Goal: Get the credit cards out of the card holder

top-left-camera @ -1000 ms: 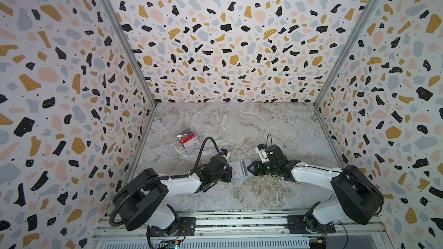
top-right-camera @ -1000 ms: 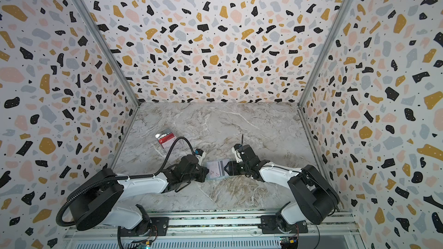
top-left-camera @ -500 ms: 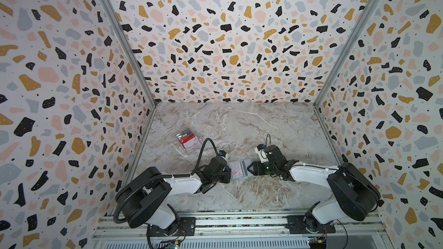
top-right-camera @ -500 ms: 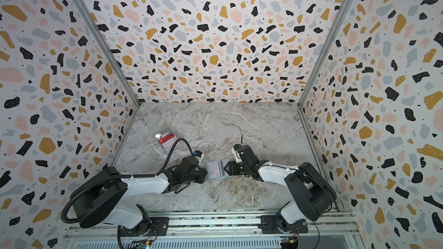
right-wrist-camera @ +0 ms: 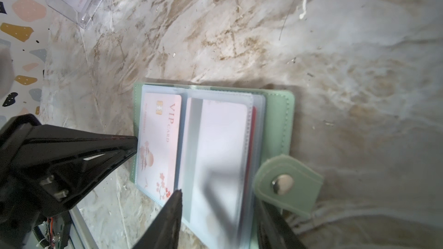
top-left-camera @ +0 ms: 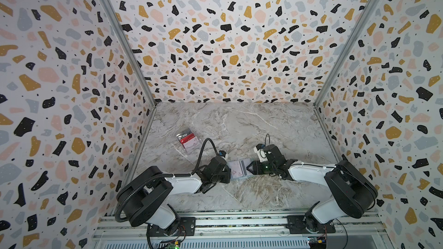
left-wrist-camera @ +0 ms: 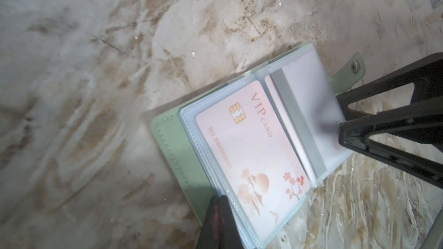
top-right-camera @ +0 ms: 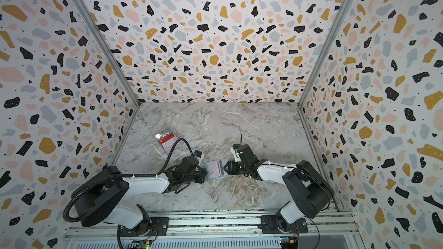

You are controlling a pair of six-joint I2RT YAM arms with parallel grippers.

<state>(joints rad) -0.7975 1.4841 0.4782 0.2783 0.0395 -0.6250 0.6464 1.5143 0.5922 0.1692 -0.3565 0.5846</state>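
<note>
Card holder (right-wrist-camera: 275, 120) laid open, left gripper (right-wrist-camera: 134, 146) closed at its 9 o'clock edge, right gripper (right-wrist-camera: 218, 197) spread around 3 o'clock sleeve (right-wrist-camera: 223, 140).

Soft, even white light fills both top views, which are sharp, with wide-angle stretch toward the corners. The wrist views are dimmer and softer — the marble table (left-wrist-camera: 72, 68) smears out of focus, and a grey blur streaks the card holder (right-wrist-camera: 275, 120), which casts a faint shadow.
</note>
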